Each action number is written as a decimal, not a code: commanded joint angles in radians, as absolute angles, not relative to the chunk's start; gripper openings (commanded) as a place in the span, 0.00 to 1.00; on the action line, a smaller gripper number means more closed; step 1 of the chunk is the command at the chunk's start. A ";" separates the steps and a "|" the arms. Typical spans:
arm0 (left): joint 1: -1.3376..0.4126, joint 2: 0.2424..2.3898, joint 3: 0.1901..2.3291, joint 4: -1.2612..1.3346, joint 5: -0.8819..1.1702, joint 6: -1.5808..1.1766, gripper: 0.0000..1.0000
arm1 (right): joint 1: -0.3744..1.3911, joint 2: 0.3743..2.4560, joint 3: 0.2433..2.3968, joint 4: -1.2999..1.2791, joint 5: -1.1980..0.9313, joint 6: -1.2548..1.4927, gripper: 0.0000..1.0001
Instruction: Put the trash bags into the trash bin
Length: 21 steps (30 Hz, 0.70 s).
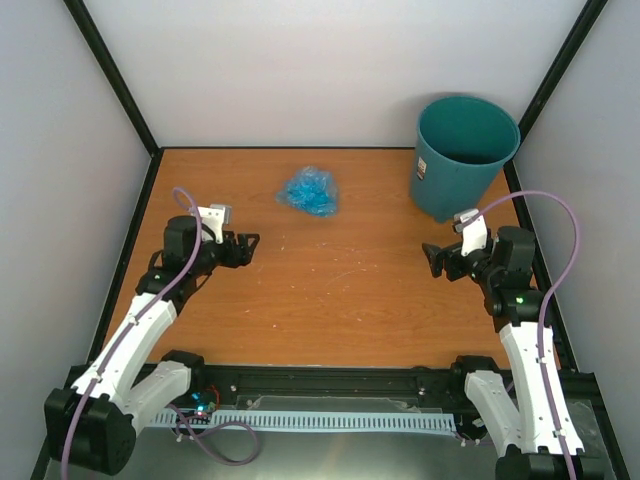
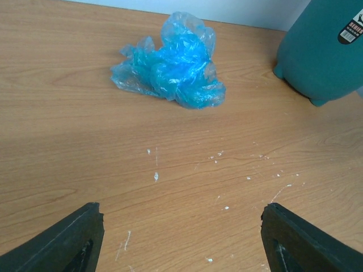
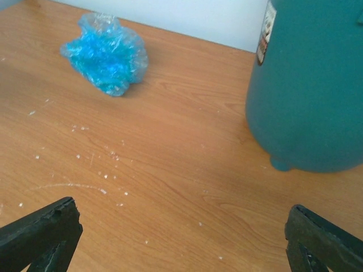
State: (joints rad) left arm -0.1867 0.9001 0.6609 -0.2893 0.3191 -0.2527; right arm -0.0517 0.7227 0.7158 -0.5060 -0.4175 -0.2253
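The bag lies on the desk toward the back, well left of the bin, which stands upright at the back right. The left hand is front-left of the bag, the right hand before the bin.

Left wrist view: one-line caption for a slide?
Open left hand faces the crumpled light-blue trash bag on the wooden table; teal trash bin stands at far right.

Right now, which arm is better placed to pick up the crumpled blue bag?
Left. The left hand, open, is nearer the trash bag, which lies ahead of it in its wrist view. The right hand, also open, is farther off, by the trash bin.
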 commanded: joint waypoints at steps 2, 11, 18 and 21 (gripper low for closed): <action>-0.193 0.951 0.717 -0.314 0.342 -0.264 0.84 | -0.058 0.694 0.718 -0.569 -0.433 -0.295 0.98; -0.234 1.031 0.825 -0.320 0.315 -0.360 0.83 | -0.070 0.654 0.683 -0.581 -0.478 -0.364 0.99; -0.450 1.264 0.997 -0.364 0.088 -0.400 0.78 | -0.070 0.657 0.686 -0.607 -0.500 -0.404 0.97; -0.458 1.343 1.036 -0.324 0.004 -0.419 0.77 | -0.071 0.651 0.689 -0.616 -0.517 -0.413 0.97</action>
State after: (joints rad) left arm -0.4427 1.2594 0.9718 -0.3279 0.1574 -0.3668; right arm -0.0658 0.6662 0.6983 -0.6014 -0.4877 -0.3817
